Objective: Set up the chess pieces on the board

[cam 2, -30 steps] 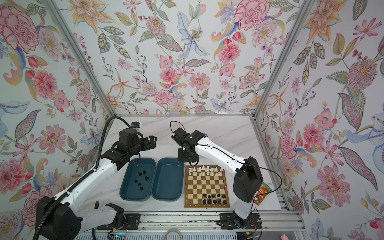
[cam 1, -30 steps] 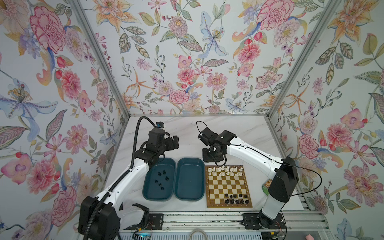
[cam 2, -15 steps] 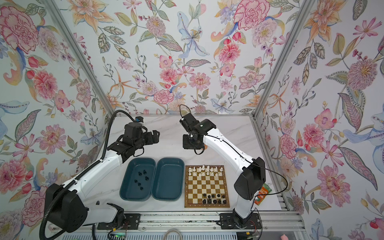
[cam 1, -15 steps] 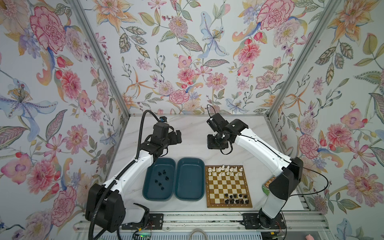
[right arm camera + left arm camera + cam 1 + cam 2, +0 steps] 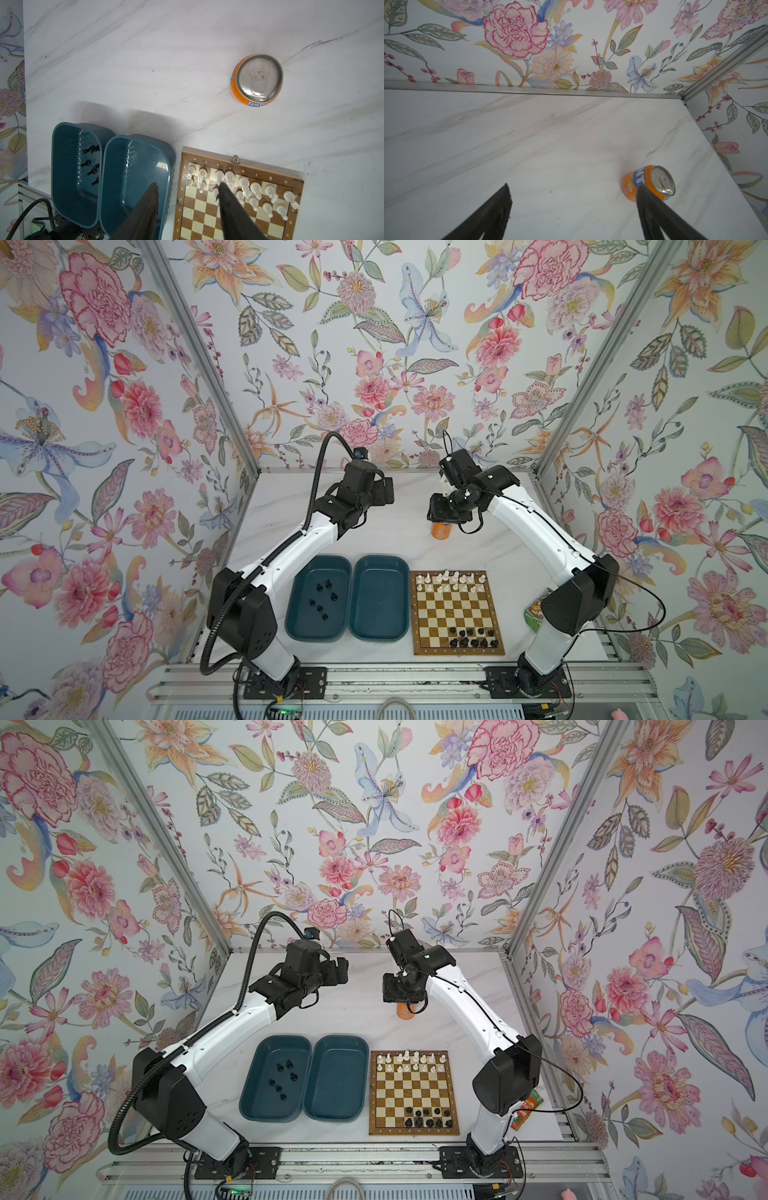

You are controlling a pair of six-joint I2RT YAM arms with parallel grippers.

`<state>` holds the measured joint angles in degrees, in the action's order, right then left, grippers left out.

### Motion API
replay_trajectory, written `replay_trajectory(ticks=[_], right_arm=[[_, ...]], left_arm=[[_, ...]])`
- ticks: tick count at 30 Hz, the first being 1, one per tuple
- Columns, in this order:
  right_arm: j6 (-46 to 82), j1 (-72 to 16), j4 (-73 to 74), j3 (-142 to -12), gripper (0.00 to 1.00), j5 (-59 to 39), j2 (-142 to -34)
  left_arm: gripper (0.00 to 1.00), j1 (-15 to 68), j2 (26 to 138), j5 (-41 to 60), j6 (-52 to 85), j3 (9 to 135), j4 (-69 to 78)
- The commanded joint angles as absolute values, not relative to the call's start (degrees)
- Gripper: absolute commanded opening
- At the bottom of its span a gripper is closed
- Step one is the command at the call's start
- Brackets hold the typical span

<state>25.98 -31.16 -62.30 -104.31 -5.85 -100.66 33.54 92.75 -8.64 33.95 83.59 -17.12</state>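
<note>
Two sets of fingers hang empty above the surface [image 5: 395, 531]: left fingers [image 5: 492, 212] spread wide, right fingers [image 5: 230, 207] parted, pinching nothing. White chess pieces [image 5: 446, 575] line the board's [image 5: 457, 610] far rows, black chess pieces [image 5: 469, 642] cluster at its near edge, and a few more black ones lie in the left tray [image 5: 303, 626].

White pieces [image 5: 446, 574] on board [image 5: 457, 614], some black pieces [image 5: 333, 596] in tray [image 5: 307, 626]

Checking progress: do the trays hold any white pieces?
No; the trays hold only black pieces.
</note>
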Motion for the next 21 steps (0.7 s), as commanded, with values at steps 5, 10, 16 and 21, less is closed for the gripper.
replay_trajectory(ticks=[5, 10, 16, 21], right_arm=[[21.9, -25.5, -58.9, -96.5, 0.57, -14.4, -95.5], [20.4, -22.7, -56.2, -91.2, 0.73, -18.0, -92.9], [20.4, -22.2, -55.3, -91.3, 0.74, -19.3, -92.9], [21.8, -22.7, -55.1, -93.0, 0.74, -18.6, -93.7]], left_arm=[[0.94, 38.6, 91.3, -18.9, 39.5, 83.3, -27.5], [0.93, 43.0, 87.9, -24.3, 44.9, 79.1, -34.2], [0.94, 43.0, 82.3, -26.1, 48.9, 72.3, -34.9], [0.89, 38.8, 81.6, -23.6, 49.2, 68.8, -38.2]])
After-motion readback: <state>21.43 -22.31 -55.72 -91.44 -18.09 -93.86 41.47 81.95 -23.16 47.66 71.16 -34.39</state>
